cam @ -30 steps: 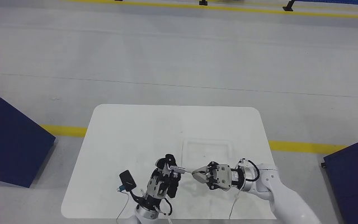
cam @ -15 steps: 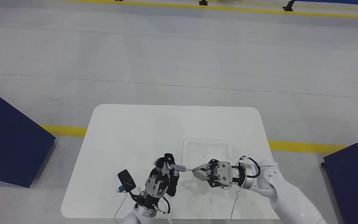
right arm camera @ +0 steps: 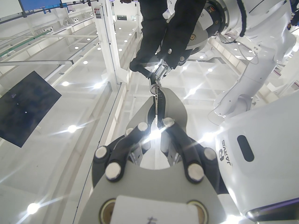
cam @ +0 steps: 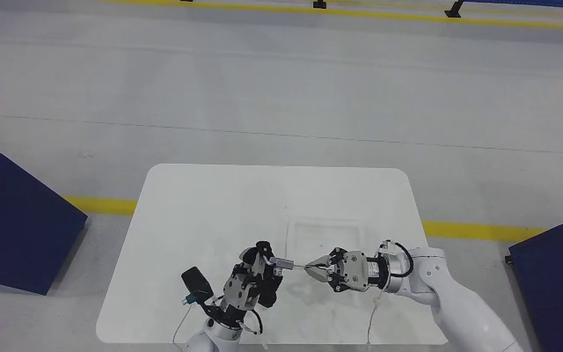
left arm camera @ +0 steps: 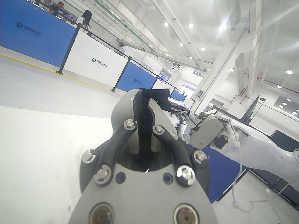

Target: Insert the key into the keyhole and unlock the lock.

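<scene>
A white desk (cam: 220, 202) with rounded corners stands on a pale grey floor (cam: 281, 79) crossed by a yellow line (cam: 101, 205). Both arms meet over the middle of the desk's edge nearest the robot. The left gripper (cam: 268, 262) has its black-padded jaws clenched on a small chrome lock (cam: 281, 261), held off the desk with one end turned toward the other arm. In the left wrist view the left gripper (left arm camera: 151, 99) pinches the lock (left arm camera: 177, 106) at its shackle end, with a chrome cylinder below it. The right gripper (cam: 315, 267) faces it from the opposite side, jaws grasping a thin metal key (cam: 299, 265) that spans the short gap between the two. In the right wrist view the right gripper (right arm camera: 157, 94) grips the key (right arm camera: 156, 107) edge-on, and the key's far end reaches the lock (right arm camera: 161, 70). Whether it sits inside the keyhole cannot be told. A faint rectangular outline (cam: 324, 222) marks the desk just beyond the grippers, toward the far edge.
</scene>
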You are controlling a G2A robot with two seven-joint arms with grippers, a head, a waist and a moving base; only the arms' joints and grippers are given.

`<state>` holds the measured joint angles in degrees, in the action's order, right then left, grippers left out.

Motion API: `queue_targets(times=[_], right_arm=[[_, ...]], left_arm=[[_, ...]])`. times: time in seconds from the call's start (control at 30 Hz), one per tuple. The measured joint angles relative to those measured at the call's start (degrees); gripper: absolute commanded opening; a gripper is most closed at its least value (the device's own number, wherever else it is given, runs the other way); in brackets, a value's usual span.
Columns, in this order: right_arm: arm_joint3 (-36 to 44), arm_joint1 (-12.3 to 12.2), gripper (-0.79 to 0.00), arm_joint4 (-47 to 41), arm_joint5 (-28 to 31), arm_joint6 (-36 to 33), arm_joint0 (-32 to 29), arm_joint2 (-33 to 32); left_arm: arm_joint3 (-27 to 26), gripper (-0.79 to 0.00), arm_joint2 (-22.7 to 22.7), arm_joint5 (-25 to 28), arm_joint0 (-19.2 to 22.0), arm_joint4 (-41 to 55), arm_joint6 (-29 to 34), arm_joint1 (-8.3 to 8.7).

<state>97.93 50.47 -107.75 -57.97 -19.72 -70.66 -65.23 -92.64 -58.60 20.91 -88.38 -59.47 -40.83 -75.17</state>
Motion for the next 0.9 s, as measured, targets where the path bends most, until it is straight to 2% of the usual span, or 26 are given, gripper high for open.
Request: queue_targets(times=[0.47,0.9], right_arm=[[2.12,0.25,-0.785,12.17,3.2,-6.73,-0.55,-1.6],[1.55,0.67,-0.785,17.62,5.37,-12.88,-0.68,-1.53]], left_arm=[[-1.58,-0.785,-1.6,-0.52,-0.36,-3.11,1.38,0.16],[-0.96,-0.785,-3.65,-0.77,0.47,-14.94,-2.09,0.89]])
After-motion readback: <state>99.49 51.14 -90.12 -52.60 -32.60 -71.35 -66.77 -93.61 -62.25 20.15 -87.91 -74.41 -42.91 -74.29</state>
